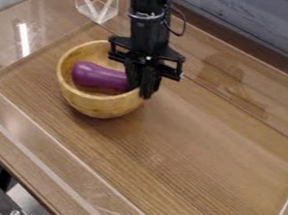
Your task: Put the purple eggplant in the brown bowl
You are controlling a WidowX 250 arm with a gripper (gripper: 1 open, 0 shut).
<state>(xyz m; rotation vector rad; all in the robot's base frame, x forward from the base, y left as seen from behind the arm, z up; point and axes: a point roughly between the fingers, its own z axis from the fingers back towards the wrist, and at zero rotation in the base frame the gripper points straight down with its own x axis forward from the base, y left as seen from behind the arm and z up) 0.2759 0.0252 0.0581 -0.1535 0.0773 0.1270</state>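
Observation:
The purple eggplant (100, 76) lies inside the brown bowl (87, 101), toward its left and middle. The wooden bowl sits on the table left of centre. My gripper (146, 89) hangs straight down over the bowl's right rim, its dark fingers close together with nothing visible between them. The fingertips reach down just past the rim on the bowl's right side. The eggplant's right end sits close to the fingers; I cannot tell whether they touch.
The wooden table (194, 157) is ringed by clear plastic walls. A clear folded plastic piece (94, 5) stands at the back left behind the bowl. The table's front edge (42, 181) drops off at the lower left.

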